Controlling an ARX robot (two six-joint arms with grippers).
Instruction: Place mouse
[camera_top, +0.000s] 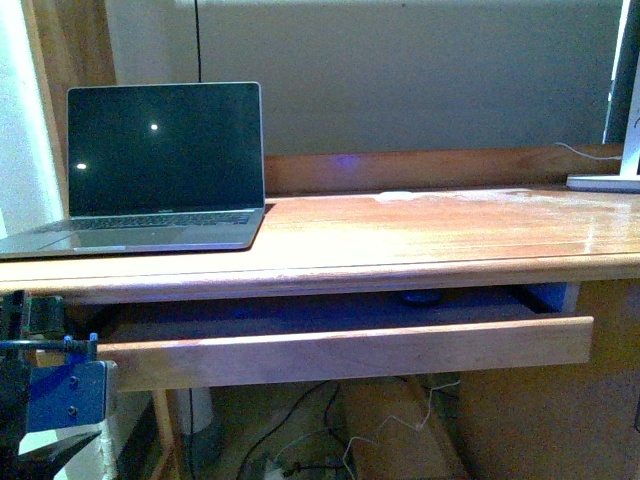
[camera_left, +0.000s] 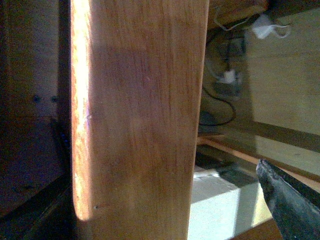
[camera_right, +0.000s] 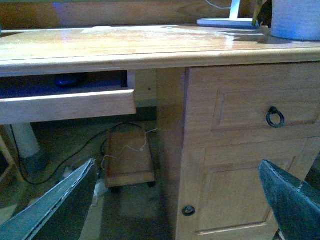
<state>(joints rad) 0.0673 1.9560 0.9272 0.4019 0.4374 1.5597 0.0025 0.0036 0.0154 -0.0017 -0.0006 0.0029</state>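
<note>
**Front and wrist views of a warm-brown wooden counter (camera_top: 430, 235) with its shallow wooden drawer (camera_top: 340, 348) pulled out.** We read the small dark oval mouse (camera_top: 422, 297) as the low rounded shape lying inside the drawer, at about 1 o'clock of its floor, back under the counter's edge. The right wrist view shows the same mouse (camera_right: 67, 80) as a dim bluish lump, too shadowed to show wheel or logo. Neither arm holds it. We judge the placing itself not yet done. What seems left is to pull the drawer further out and then place the mouse.

The right gripper (camera_right: 172, 210) hangs below counter level with its jaws wide and nothing between them. The left gripper (camera_top: 65, 388) sits at 8 o'clock of the front view, just beside the drawer's left end. Its wrist view is filled by the drawer's front board, with a dark finger (camera_left: 287, 200) showing on each side — its jaws stand open.

Surface and room: the counter is glossy and streaked with glare.
- **On the counter:** an open grey laptop with a dark screen (camera_top: 160, 170) at 10 o'clock and a white lamp base (camera_top: 605, 182) at 2 o'clock.
- **Right of the drawer:** a wooden cupboard front with a dark ring pull (camera_right: 275, 117).
- **On the floor below:** loose cables (camera_top: 290, 425) and a small wooden box on castors (camera_right: 127, 157).
- **Behind:** a plain grey wall (camera_top: 430, 70).
</note>
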